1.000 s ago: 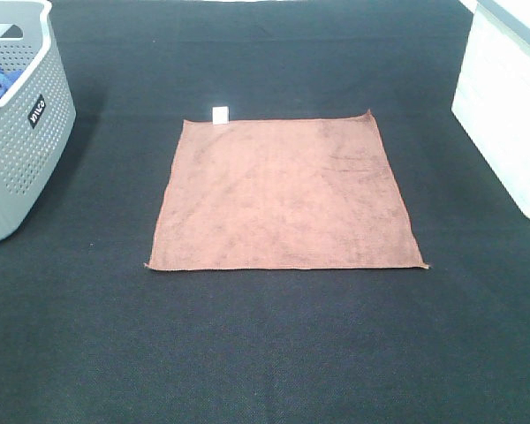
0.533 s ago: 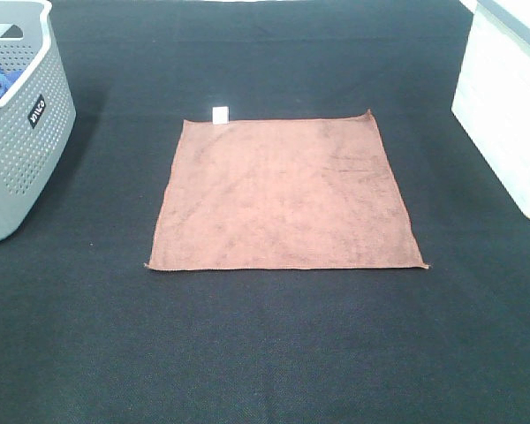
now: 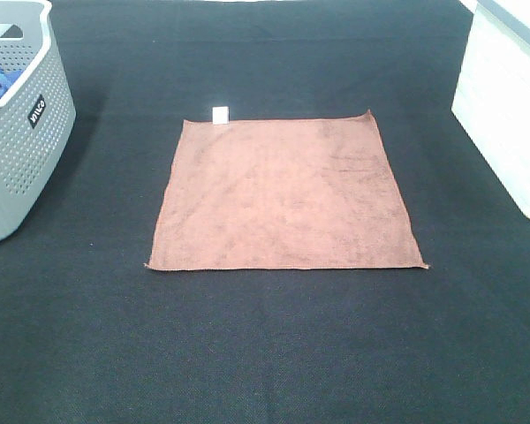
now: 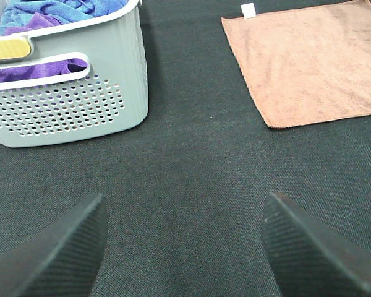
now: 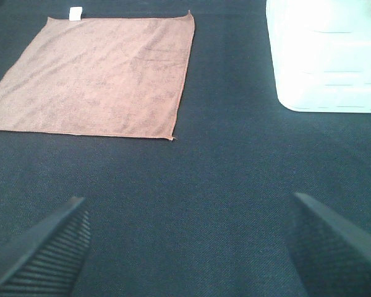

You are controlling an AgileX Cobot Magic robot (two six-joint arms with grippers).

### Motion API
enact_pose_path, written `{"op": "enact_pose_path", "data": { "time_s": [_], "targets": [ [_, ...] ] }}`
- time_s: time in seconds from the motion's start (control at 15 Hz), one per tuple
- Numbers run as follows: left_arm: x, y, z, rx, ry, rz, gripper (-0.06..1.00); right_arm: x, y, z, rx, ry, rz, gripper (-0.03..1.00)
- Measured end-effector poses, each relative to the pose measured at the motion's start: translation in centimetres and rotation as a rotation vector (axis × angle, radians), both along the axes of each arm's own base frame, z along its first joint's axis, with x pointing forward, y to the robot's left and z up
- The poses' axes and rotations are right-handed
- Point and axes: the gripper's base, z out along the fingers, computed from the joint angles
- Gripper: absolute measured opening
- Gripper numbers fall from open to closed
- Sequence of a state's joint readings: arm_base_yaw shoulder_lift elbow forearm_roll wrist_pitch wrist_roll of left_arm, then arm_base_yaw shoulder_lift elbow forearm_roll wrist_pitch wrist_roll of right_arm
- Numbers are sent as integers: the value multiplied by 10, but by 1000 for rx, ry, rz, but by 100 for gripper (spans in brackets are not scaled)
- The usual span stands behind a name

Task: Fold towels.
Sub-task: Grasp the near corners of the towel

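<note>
A rust-brown square towel (image 3: 283, 194) lies spread flat on the dark table, with a small white tag (image 3: 220, 115) at its far edge. It also shows in the left wrist view (image 4: 309, 59) and in the right wrist view (image 5: 96, 74). Neither gripper shows in the exterior high view. My left gripper (image 4: 182, 247) is open and empty over bare table, well short of the towel's near left corner. My right gripper (image 5: 188, 247) is open and empty over bare table, short of the towel's near right corner.
A grey perforated basket (image 3: 35, 141) with blue and purple cloths (image 4: 43, 12) stands at the left edge. A white bin (image 3: 503, 115) stands at the right edge. Dark cloth covers the table (image 3: 274, 344) around the towel.
</note>
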State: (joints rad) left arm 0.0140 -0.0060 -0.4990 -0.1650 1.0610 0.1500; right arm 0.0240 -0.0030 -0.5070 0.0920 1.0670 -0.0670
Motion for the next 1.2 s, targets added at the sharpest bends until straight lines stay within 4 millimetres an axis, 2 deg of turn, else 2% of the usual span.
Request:
{"op": "enact_pose_path", "data": {
  "time_s": [1.2],
  "targets": [
    [0, 0, 0, 0, 0, 0, 68, 0, 0, 0, 0, 0, 0, 81]
  ]
}}
